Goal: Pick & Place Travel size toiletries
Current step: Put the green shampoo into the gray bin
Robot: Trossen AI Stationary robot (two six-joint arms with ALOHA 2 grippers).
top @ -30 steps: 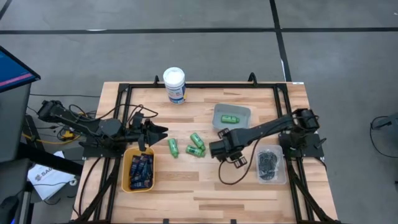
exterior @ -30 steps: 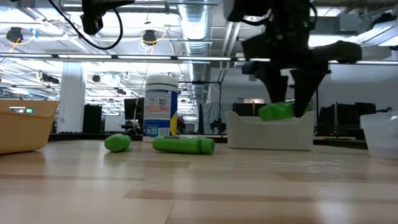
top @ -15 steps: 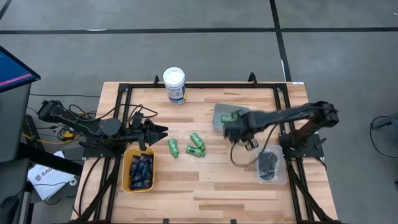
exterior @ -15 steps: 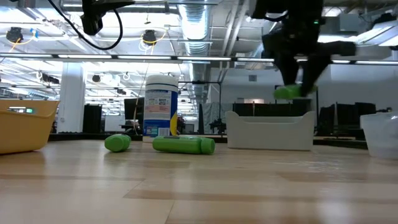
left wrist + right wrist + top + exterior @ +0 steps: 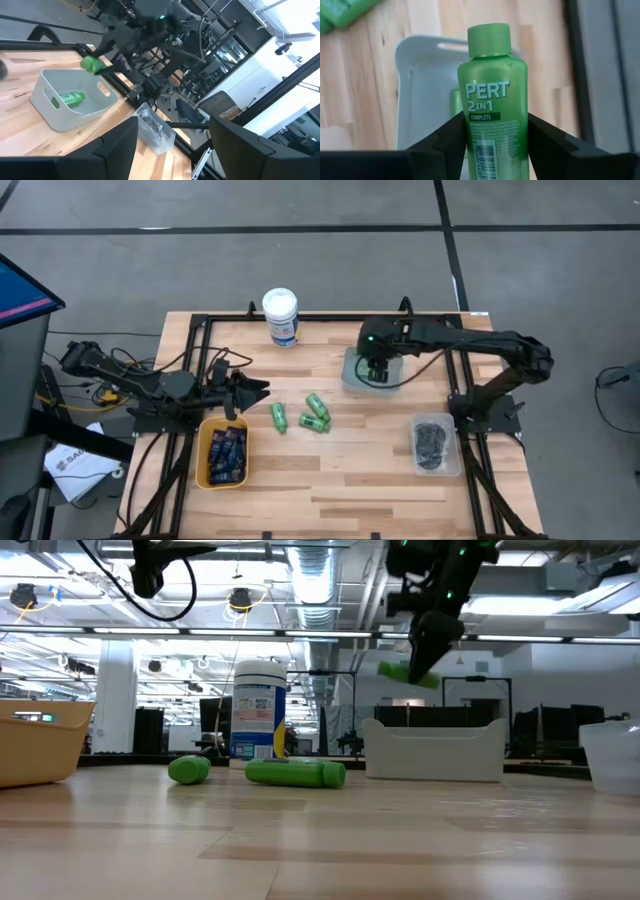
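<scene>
My right gripper [image 5: 378,366] is above the grey bin [image 5: 350,375], shut on a small green bottle [image 5: 492,95]. The low view shows this bottle [image 5: 404,672] in the air over the bin [image 5: 435,752]. Another green bottle [image 5: 70,98] lies inside the bin. Three green bottles [image 5: 278,417] [image 5: 316,401] [image 5: 317,421] lie on their sides at the table's middle. My left gripper [image 5: 250,390] waits open at the left, beside the tan bin [image 5: 203,442] of navy tubes, with nothing between its fingers [image 5: 115,150]. My right gripper pinches the green bottle's lower body [image 5: 492,142] between its two fingers [image 5: 447,142], one on each side. The fingers slant down from above and lie along the bottle, whose cap [image 5: 490,39] points away from the gripper. The bottle is lifted clear, tilted, above the grey bin.
A tall white canister [image 5: 281,317] stands at the far edge. A clear container [image 5: 435,443] with dark tins sits at the near right. A black frame [image 5: 320,320] borders the wooden table. Bare wood lies along the near edge.
My right gripper has carried the green bottle from the table's middle toward the far edge and up, ending above the grey bin. It has turned as it went; the bottle has risen from the bin's rim height to well over it.
</scene>
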